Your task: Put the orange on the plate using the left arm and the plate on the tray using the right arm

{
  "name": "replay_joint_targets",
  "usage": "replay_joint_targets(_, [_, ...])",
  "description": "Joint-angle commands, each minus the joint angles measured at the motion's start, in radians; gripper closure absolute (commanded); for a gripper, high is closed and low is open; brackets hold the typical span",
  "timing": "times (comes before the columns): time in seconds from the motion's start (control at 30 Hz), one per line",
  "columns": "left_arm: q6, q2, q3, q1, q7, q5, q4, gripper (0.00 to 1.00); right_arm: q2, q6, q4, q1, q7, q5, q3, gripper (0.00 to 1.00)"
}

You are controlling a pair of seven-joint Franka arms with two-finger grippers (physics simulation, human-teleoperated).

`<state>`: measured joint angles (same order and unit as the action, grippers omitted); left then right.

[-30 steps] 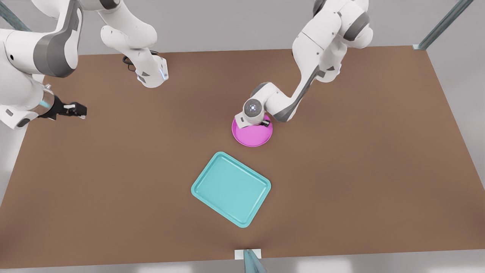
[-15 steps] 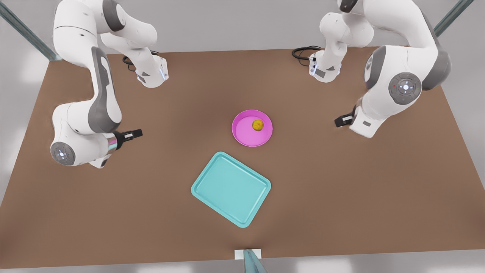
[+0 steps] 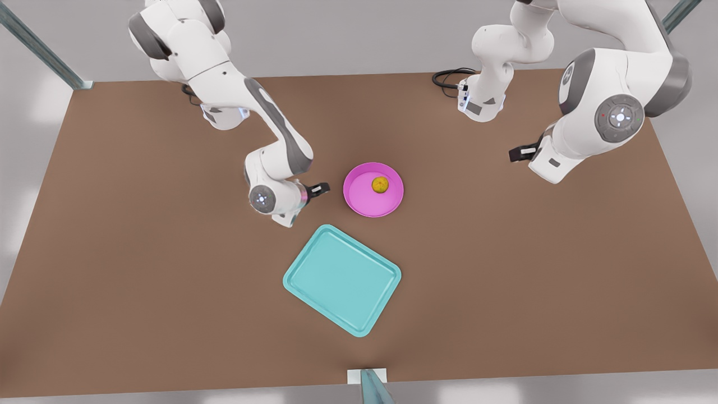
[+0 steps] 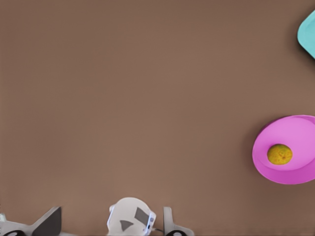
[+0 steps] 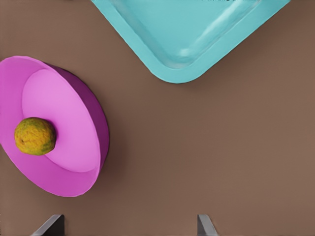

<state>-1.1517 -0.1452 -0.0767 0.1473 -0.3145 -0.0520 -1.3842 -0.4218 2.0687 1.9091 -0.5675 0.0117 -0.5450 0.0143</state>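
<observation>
A brown table point(image 3: 505, 280) is seen from above, with two white robot arms mounted along the far edge. The pink plate point(image 3: 364, 203) sits on the bare table near the middle. The orange point(image 3: 380, 184) rests inside the plate, a little off its centre, on the side away from the tray. It is small against the plate's flat floor and nothing touches it.

The teal tray point(image 3: 342, 279) lies flat on the table near the plate, on the plate's camera-facing side. A strip of bare table separates the two, so they are close but not touching. The tray is turned at an angle, with one rounded corner pointing toward the plate.

The right gripper point(image 3: 321, 188) hovers just beside the plate, on the plate's side toward the front view's left, with its dark tip pointing at the rim. It does not touch the plate. In the right wrist view its fingers point(image 5: 51, 224) are spread wide with nothing between them, and the plate, the orange and a corner of the tray all lie beyond them.

The left gripper point(image 3: 517, 152) waits well apart from the plate, on the plate's side toward the front view's right. In the left wrist view its fingers point(image 4: 49, 221) are likewise parted and hold nothing. A black cable point(image 3: 447, 76) coils beside that arm's base, far from the plate.
</observation>
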Motion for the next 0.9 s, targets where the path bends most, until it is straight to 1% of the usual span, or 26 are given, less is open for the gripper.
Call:
replay_joint_targets(0.0, [0.018, 0.001, 0.002, -0.002, 0.088, -0.002, -0.003, 0.0, -0.035, 0.223, -0.019, -0.028, -0.199, -0.064, 0.012, 0.0])
replay_joint_targets(0.1, [0.021, -0.001, 0.002, -0.002, 0.088, 0.0, -0.007, 0.0, -0.068, 0.275, -0.033, -0.043, -0.199, -0.089, 0.015, 0.0])
replay_joint_targets(0.37, [0.021, -0.007, 0.003, -0.002, 0.088, 0.0, -0.007, 0.0, -0.071, 0.275, -0.001, -0.06, -0.173, -0.089, 0.033, 0.0])
replay_joint_targets(0.47, [0.026, -0.007, 0.003, -0.002, 0.088, 0.0, -0.007, 0.0, -0.1, 0.277, -0.001, -0.097, -0.171, -0.087, 0.033, 0.0])
replay_joint_targets(0.7, [0.026, -0.007, 0.003, -0.002, 0.088, 0.0, -0.007, 0.0, -0.12, 0.272, -0.001, -0.094, -0.134, -0.087, 0.032, 0.0])
replay_joint_targets(0.87, [0.024, -0.01, 0.003, -0.002, 0.088, 0.0, -0.007, 0.0, -0.164, 0.3, -0.022, -0.133, -0.134, -0.087, 0.033, 0.0])
